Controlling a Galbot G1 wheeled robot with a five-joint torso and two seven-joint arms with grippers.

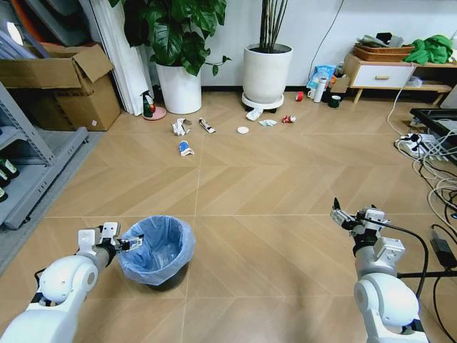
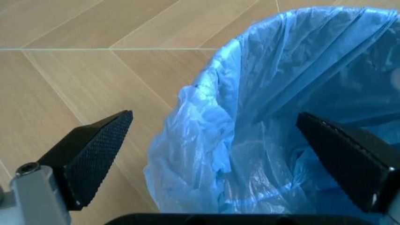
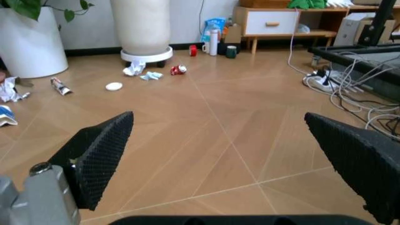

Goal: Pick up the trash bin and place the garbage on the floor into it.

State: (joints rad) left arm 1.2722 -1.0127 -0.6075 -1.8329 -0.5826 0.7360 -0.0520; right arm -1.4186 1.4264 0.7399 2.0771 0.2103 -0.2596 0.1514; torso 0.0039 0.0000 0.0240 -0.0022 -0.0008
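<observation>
Left claw (image 1: 131, 244): spread wide at the rim of the small round dark trash bin lined with a crinkly light-blue plastic bag (image 1: 156, 249); in the left wrist view one black textured fingertip (image 2: 93, 154) lies outside the bag's folded edge and the other over the bin's mouth, nothing gripped
Right claw (image 1: 341, 215): released, held above bare floor on the robot's right, well apart from the bin; holds nothing
Trash bin position: standing upright on the light brown wood-look chevron floor tiles (image 1: 271, 193), close in front of the robot on its left
Garbage: scattered well beyond the bin, near the two big white plant pots (image 1: 268, 73) by the far wall
Garbage pieces: crumpled white paper (image 1: 181, 126); crumpled wrapper (image 1: 207, 126); blue-white scrap (image 1: 186, 148); white round disc (image 1: 243, 130); white tissues (image 1: 255, 113); crushed red can (image 1: 288, 118)
Open room: a wide stretch of bare tiles between bin and litter
Left edge: grey metal shelving (image 1: 28, 164) and brown cardboard boxes (image 1: 61, 82)
Right edge: tangle of white and black cables (image 1: 428, 153) on the floor, near the right arm
</observation>
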